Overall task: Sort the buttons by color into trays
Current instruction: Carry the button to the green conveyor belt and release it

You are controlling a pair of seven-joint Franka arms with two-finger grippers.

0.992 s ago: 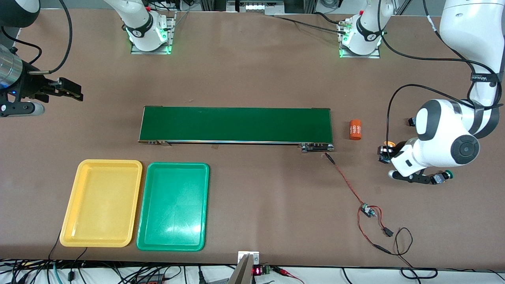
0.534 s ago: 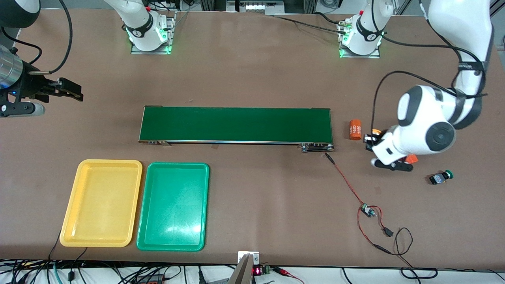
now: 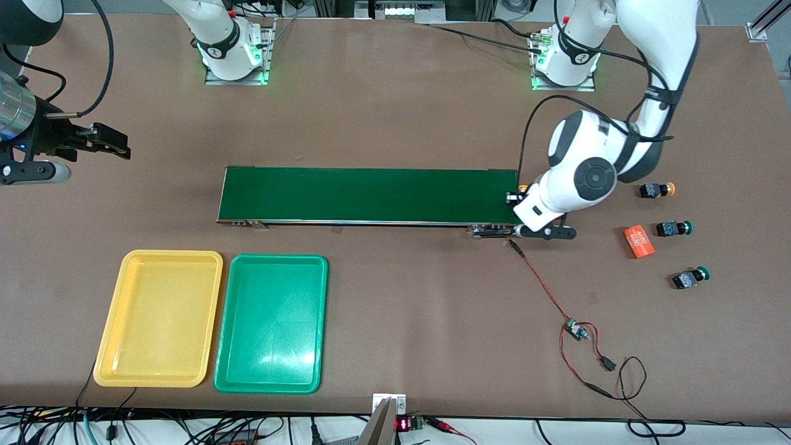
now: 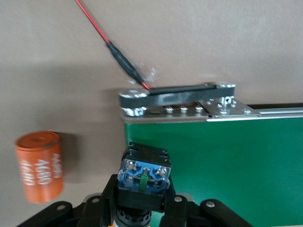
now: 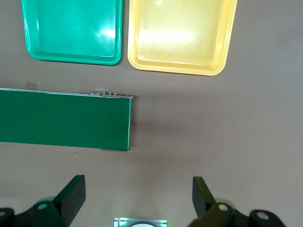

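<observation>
My left gripper is shut on a yellow-orange button, gripping its black body over the conveyor belt's end toward the left arm's end of the table. Three more buttons lie on the table at that end: a yellow-orange one and two green ones. The yellow tray and the green tray sit side by side, nearer the front camera than the belt, both empty. My right gripper waits open over the right arm's end of the table, its fingers wide apart with nothing between them.
The long dark-green conveyor belt lies across the middle. One orange cylinder lies among the loose buttons; another lies beside the belt's end. A red wire with a small board trails from the belt's end toward the front camera.
The left arm has carried the button from the table at its own end over to the belt's end, uncovering two loose buttons and an orange cylinder. The right arm has not moved.
</observation>
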